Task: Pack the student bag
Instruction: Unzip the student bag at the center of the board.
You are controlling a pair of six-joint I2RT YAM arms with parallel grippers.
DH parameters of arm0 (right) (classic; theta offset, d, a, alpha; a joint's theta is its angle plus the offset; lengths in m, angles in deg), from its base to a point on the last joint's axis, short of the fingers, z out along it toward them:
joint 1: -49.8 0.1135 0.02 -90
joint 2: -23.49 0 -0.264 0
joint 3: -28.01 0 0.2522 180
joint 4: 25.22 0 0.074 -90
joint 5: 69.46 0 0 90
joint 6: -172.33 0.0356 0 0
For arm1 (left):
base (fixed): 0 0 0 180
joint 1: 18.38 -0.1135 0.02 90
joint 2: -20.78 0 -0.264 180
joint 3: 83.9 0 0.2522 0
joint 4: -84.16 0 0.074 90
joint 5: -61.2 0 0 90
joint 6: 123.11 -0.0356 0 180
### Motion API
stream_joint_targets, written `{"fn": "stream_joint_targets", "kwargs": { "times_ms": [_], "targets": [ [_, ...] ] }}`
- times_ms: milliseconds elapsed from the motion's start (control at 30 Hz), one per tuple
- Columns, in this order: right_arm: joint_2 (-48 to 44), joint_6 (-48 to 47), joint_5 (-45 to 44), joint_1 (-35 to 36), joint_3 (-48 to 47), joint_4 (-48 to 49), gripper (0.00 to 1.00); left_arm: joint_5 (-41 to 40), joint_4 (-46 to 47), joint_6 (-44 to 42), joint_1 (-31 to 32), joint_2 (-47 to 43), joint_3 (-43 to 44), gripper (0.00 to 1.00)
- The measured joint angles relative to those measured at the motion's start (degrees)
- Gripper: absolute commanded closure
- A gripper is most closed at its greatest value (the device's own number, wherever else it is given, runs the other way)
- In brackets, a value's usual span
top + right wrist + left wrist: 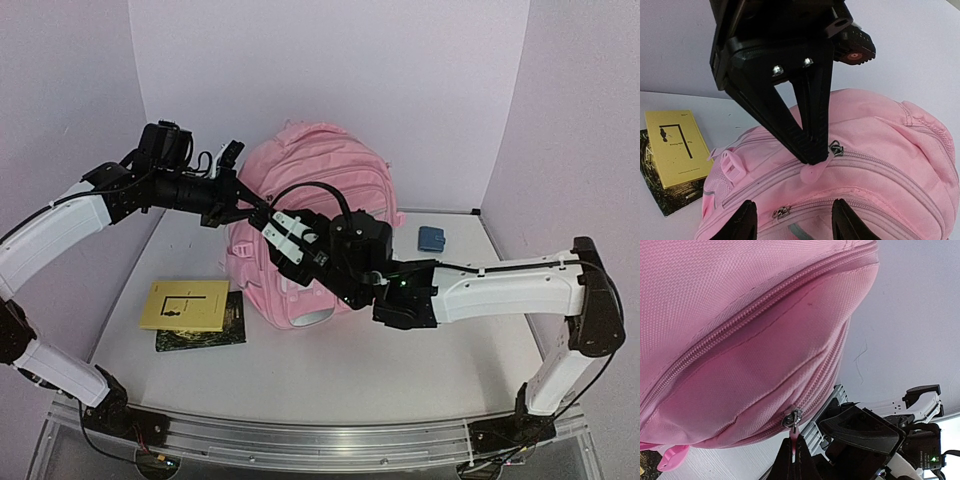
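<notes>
Placement first: we find the student bag (330, 170), a light-pink backpack, toward the rear middle of the table (330, 370). It lies with its zipped front panels facing up.

We note the left gripper (812, 160) at the bag's left side. Its black fingers (790, 125) are pressed fully together on a pink pull tab (812, 173). The tab hangs from a metal zip slider (836, 148) on one of the curved zip lines. In the left wrist view the same tab is clamped just below the slider.

We see the right gripper (794, 207) poised over the bag's front, just beside the left one. Its two fingers stand partly apart with only bag fabric and a second zip line below them. It has hold of nothing.

We read the following markings:
- A yellow book (185, 303) lies near the left edge of the table, right beside the bag. Its cover carries a black line drawing of a gallows with a hanging figure. There is a short line of print under the drawing and another at the top corner. Both are too small for us to read.
- A dark book (215, 330) lies under the yellow one and sticks out on the side nearest the arm bases. Its pale cover lettering is cut off and not legible.
- A small blue object (433, 238) lies near the rear right corner. We see no readable label on it.
- The bag shows no brand mark in any view.
</notes>
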Motion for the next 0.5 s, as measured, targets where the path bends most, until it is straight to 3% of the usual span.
{"fn": "stream_joint_targets", "kwargs": {
  "times_ms": [500],
  "targets": [
    [5.93, -8.72, -4.85, 0.00, -4.45, 6.58, 0.70, 1.16, -0.52, -0.02, -0.22, 0.00, 0.01, 1.00]
  ]
}}
